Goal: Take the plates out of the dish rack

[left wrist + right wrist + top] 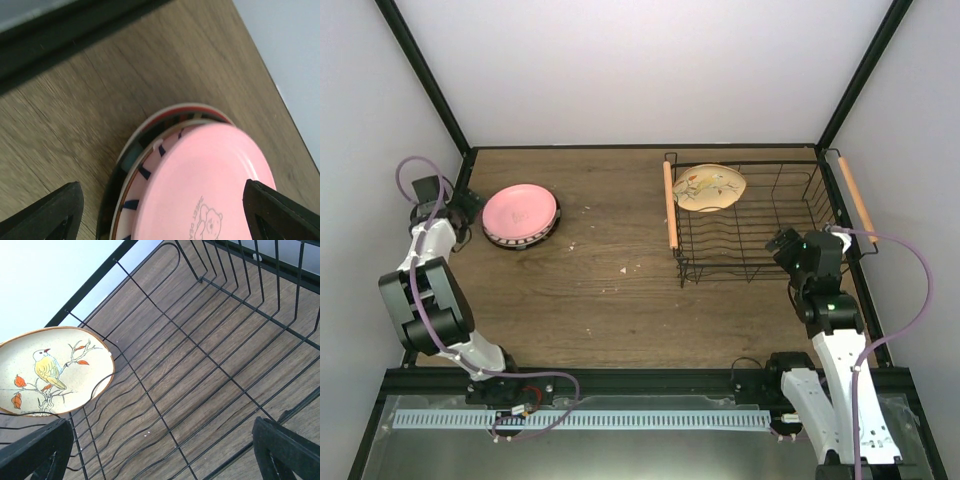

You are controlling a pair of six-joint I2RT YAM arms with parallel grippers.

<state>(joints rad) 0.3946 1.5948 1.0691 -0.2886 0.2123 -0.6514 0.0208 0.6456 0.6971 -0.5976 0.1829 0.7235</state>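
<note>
The left gripper (161, 200) is held wide open, nothing clasped. Just ahead of its fingers (55, 212) the round pink plate (210, 185) is seen topmost on a stack, over a dark-striped plate and a black plate with a red rim (192, 108). Beyond the stack's far edge, wood-grain tabletop (100, 100) runs to a black frame rail (75, 35).

The right gripper (161, 440) is likewise spread with nothing between its fingers, above the rectangular black wire dish rack (750, 262). Ahead and left, the tan bird-print plate (50, 370) is propped in the rack's wires. Open wire floor lies ahead and right.

Top camera overlooks the whole table (620, 285); wrist cameras closely face the pink plate (210, 175) and dish rack (669, 205).
</note>
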